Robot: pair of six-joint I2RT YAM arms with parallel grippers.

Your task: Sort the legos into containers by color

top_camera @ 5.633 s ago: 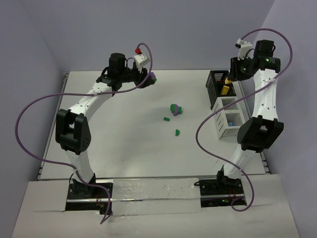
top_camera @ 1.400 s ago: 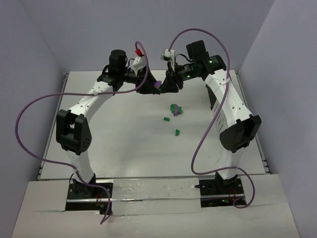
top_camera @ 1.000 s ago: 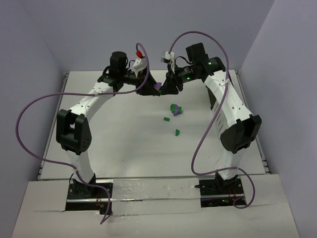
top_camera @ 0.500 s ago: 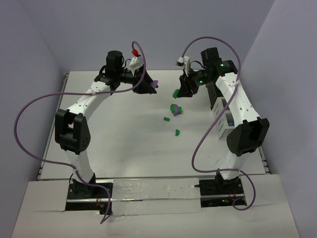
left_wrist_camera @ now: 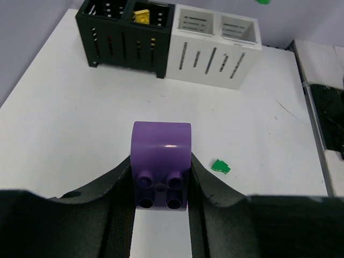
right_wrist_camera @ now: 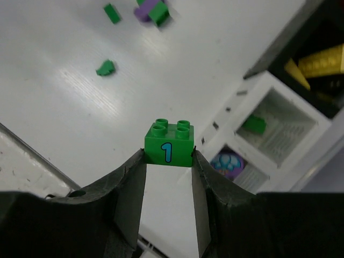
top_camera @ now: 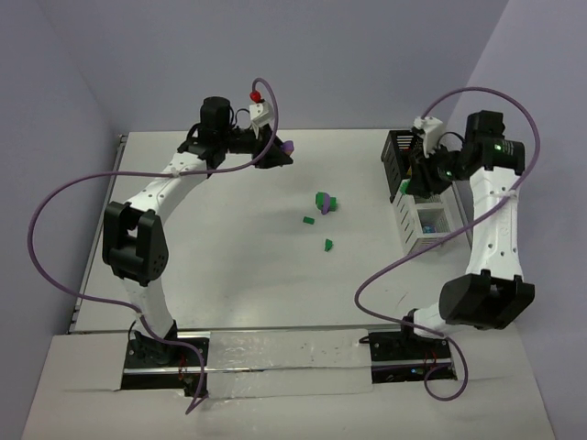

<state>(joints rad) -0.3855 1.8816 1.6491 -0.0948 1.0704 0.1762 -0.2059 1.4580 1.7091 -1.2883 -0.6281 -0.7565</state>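
The left gripper (left_wrist_camera: 161,167) is closed narrow on a purple brick (left_wrist_camera: 161,148). The brick is smooth, glossy plastic with a rounded upper edge, and the four round studs of its top face the wrist camera. The matte black fingers (left_wrist_camera: 107,188) press against its two flanks. In the top view this brick is held over the far part of the white tabletop (top_camera: 229,257), at about 12 o'clock.

The right gripper (right_wrist_camera: 168,161) pinches a green brick (right_wrist_camera: 169,141) (a blue numeral 1 is printed on its side). It is a square block with four round studs on top, and the jaws are closed partway to its width. In the top view it hangs at the 9 o'clock edge of the white rack (left_wrist_camera: 215,51), which stands at the table's 3 o'clock side. I cannot tell whether it is over a compartment or just beside the wall.

The rack is box-like, with slotted walls and square compartments in a row. The black slatted section (left_wrist_camera: 126,40) adjoins one end and holds a yellow piece (left_wrist_camera: 142,16). One white compartment holds a small green piece (right_wrist_camera: 253,124). The next holds a rounded purple-and-blue piece (right_wrist_camera: 228,163).

A loose cluster (top_camera: 324,202) of green and purple pieces lies mid-table, at 4 o'clock from the left gripper. Two small green bits (top_camera: 308,220) lie apart at its 6 to 7 o'clock.
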